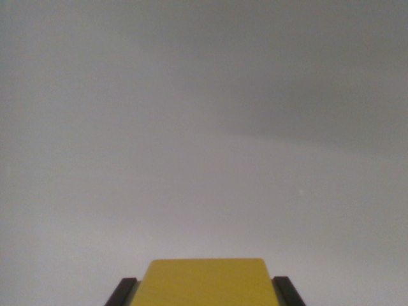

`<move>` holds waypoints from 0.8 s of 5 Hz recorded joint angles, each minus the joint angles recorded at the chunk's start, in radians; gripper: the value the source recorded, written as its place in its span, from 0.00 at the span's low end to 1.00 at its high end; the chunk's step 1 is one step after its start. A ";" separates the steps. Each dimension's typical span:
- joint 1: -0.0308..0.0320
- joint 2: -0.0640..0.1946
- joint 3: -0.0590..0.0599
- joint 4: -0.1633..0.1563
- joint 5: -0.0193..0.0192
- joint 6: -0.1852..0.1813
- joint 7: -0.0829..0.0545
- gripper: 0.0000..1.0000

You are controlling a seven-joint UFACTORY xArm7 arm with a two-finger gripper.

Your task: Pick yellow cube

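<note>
The yellow cube [204, 282] fills the bottom centre of the wrist view, its flat top face toward the camera. Two dark fingertips [122, 292] stand tight against its left and right sides, only their tips showing at the frame's lower edge. My gripper [204, 293] is shut on the cube. The cube's lower part is cut off by the frame's edge.
A plain grey-white surface [204, 127] fills the rest of the view, blurred, with a soft darker shadow band across the upper right.
</note>
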 joint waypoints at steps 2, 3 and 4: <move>-0.0005 -0.016 0.000 0.029 0.0002 0.045 0.002 1.00; -0.0011 -0.032 -0.001 0.060 0.0003 0.092 0.003 1.00; -0.0011 -0.032 -0.001 0.060 0.0003 0.092 0.003 1.00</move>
